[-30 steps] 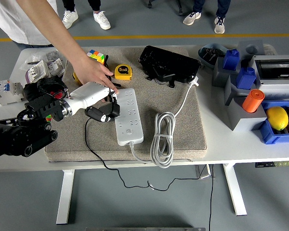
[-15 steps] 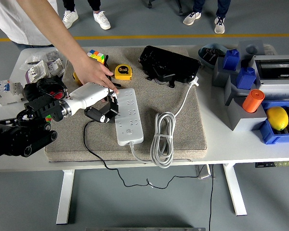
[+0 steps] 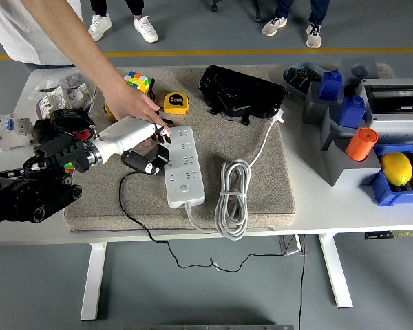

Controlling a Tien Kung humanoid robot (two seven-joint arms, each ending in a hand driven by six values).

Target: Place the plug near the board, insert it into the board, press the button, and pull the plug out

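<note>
Worktop [image 3: 344, 206] inspection: plug brought to board, insertion pending.
Your left hand [image 3: 150, 152] pinches the black plug [image 3: 139, 162] just left of the power strip [image 3: 182, 165], steadied by a person's hand [image 3: 131, 102]; button and pull-out remain.

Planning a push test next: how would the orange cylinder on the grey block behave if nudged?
The orange cylinder stands upright on the grey block, so it would probably tip or slide. It looks light and rigid, likely plastic, and unlikely to break.
</note>
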